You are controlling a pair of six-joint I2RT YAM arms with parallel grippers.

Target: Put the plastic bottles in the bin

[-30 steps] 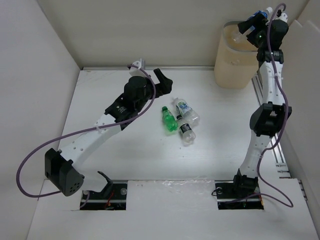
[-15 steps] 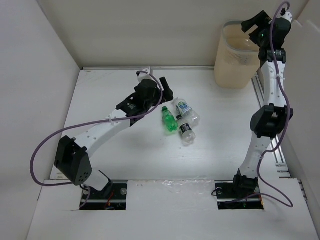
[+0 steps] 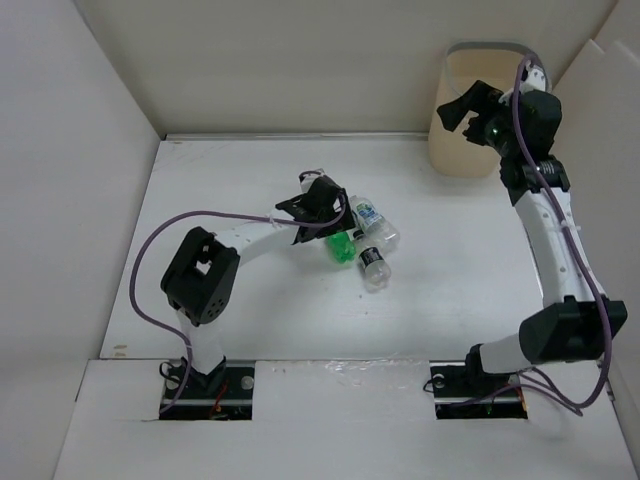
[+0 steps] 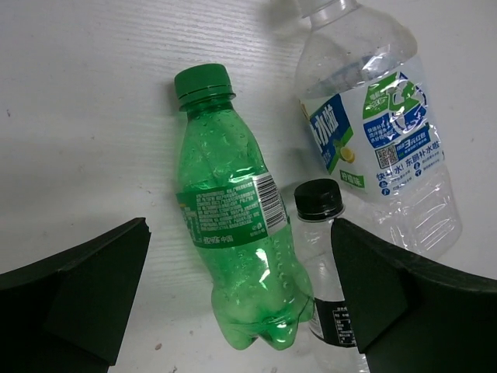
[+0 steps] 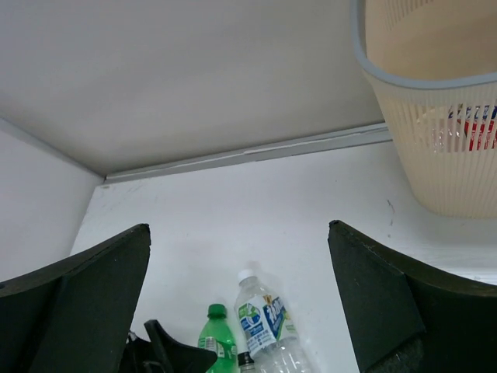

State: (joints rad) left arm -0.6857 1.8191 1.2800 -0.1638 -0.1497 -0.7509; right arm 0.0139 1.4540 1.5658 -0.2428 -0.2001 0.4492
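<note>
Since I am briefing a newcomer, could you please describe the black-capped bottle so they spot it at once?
On the white table, three bottles lie together below the left gripper. The black-capped bottle lies nearest the arm bases; its neighbours are a green bottle and a larger white-capped bottle.

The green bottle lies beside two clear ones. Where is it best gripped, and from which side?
Probably the upper body of the green bottle, between cap and label, from straight above, the open left gripper spanning its width. It lies flat, and lower down the black-capped bottle crowds its side.
</note>
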